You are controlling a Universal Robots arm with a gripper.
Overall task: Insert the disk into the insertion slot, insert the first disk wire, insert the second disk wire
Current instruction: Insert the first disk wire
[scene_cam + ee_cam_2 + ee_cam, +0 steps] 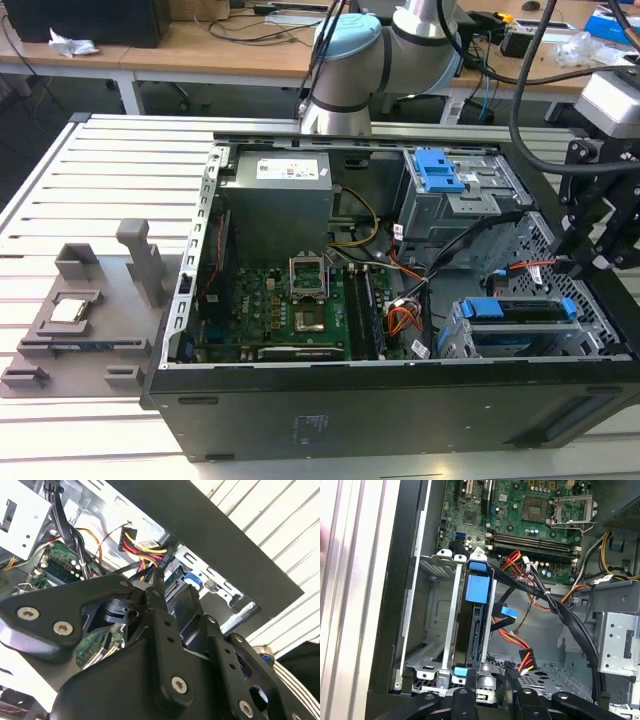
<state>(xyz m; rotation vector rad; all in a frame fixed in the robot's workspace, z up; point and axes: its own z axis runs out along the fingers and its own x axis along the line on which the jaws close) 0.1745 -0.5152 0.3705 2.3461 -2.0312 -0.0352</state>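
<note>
Slatted metal table (pixel 120 170), with cluttered wooden workbenches (pixel 230 50) behind it. A black computer case (pixel 350 420) lies on its side on the table, open side up.

Progress:
- First step looks done. The disk (pixel 520 310), in its blue caddy, sits inside the insertion slot (pixel 452 335), the perforated silver cage at the exterior view's right, near corner of the case. It is square in the bay with nothing sticking out.
- Both wires appear unplugged. A wire with a blue plug (pixel 509 611) hangs free just beside the cage. A black plug with red and yellow leads (pixel 525 657) lies loose on the case floor nearby. The disk's connector edge is hard to make out, so this is a judgement.

Tool: the gripper (pixel 492 692) hangs over the case rim at the cage end, close to the loose power plug. It is partly open and not grasping anything.

Containers:
- The case holds a green motherboard (pixel 300 300), a grey power supply (pixel 275 195) and a taller cage (pixel 450 200) with a blue latch.
- The slot holds the one disk.
- A grey fixture tray (pixel 60 350) on the table beside the case carries a small square chip (pixel 70 310) in one recess.
</note>
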